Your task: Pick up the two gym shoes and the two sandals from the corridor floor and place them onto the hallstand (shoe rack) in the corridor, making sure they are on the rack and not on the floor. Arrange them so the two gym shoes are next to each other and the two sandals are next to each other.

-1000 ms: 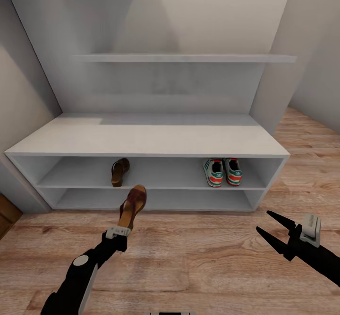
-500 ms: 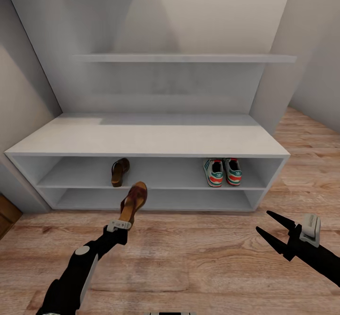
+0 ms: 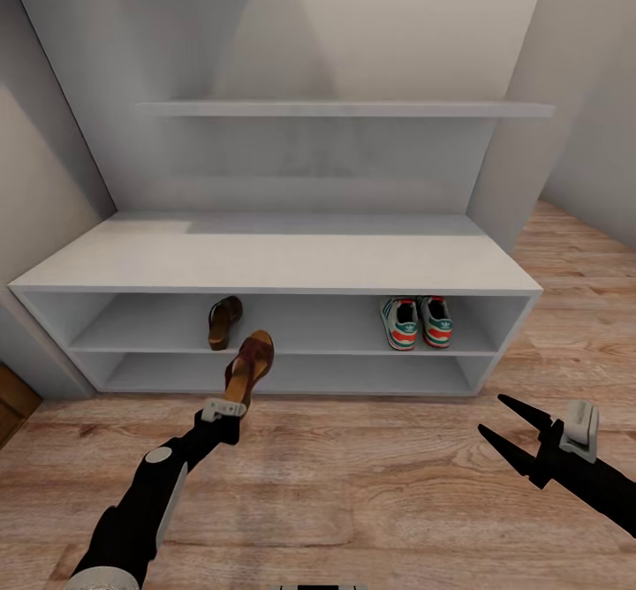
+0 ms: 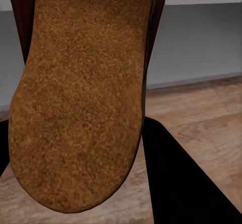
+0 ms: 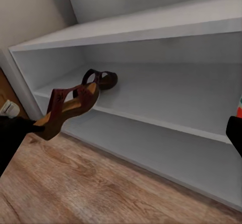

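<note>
Before the rack (image 3: pixel 274 254), left claw (image 3: pixel 231 406) clamped on a sandal's (image 3: pixel 248 367) heel, toe raised toward the upper shelf, clear of the floor (image 3: pixel 371 484). Other sandal (image 3: pixel 224 321) lies on that shelf, left part; both sneakers (image 3: pixel 416 321) side by side at right. Right claw (image 3: pixel 511 435) hangs apart, holding nothing.

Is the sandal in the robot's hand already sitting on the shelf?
No, the held sandal hangs in the left gripper in front of the rack, above the floor.
</note>
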